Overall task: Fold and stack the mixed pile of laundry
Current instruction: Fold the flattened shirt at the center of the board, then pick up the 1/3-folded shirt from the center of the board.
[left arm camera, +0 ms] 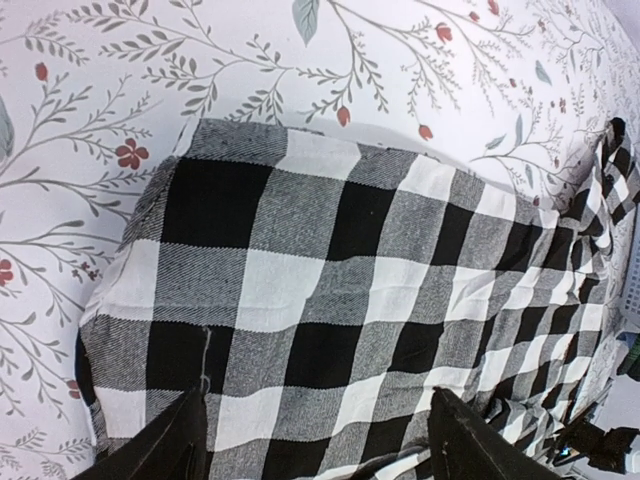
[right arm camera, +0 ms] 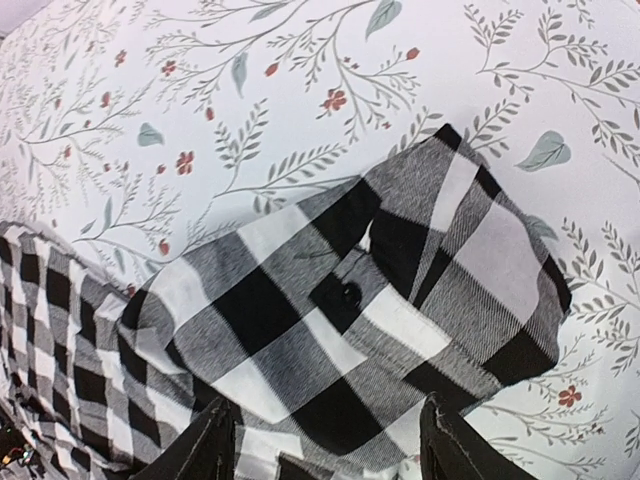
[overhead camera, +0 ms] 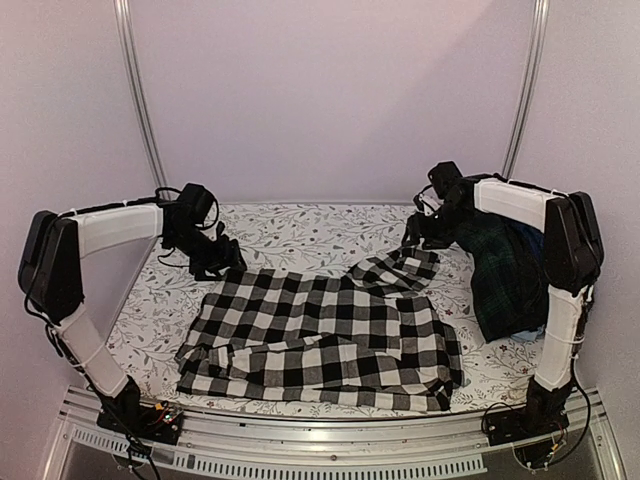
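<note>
Black-and-white checked shirt (overhead camera: 320, 330): spread wide across the middle of the floral table covering (overhead camera: 300, 225). Body flat, near edge doubled into long ridges, one sleeve angled up toward the far right. Judged part-way through its fold, not yet a compact packet.

Left gripper (overhead camera: 218, 262): low over the shirt's far-left corner. Seen from the wrist view: fingers (left arm camera: 170, 445) parted, checked cloth lying flat across the gap, nothing pinched. Corner square and smooth against the covering, probably set so to give a straight fold line.

Right gripper (overhead camera: 418, 235): low over the sleeve end at far right. Fingers (right arm camera: 450, 440) likewise apart and empty. Buttoned cuff (right arm camera: 400, 280) flat on the covering just ahead of them, no visible contact. Sleeve end likely laid out here to avoid bunching under the body at the next fold.

Arms at opposite far corners of the garment: a sensible spread for handling the cloth evenly across its width.

Dark plaid garment (overhead camera: 505, 275): heaped at the right edge beside the right arm, off to the side of the shirt, with what looks like a pale blue piece (overhead camera: 515, 338) beneath. Apparently parked to wait its turn. No finished stack in view.

Next move, as a guess: a fresh pinch at both far corners, then a carry toward the near edge. Risks: uneven lift, skewed fold, sleeve slipping out of line.
</note>
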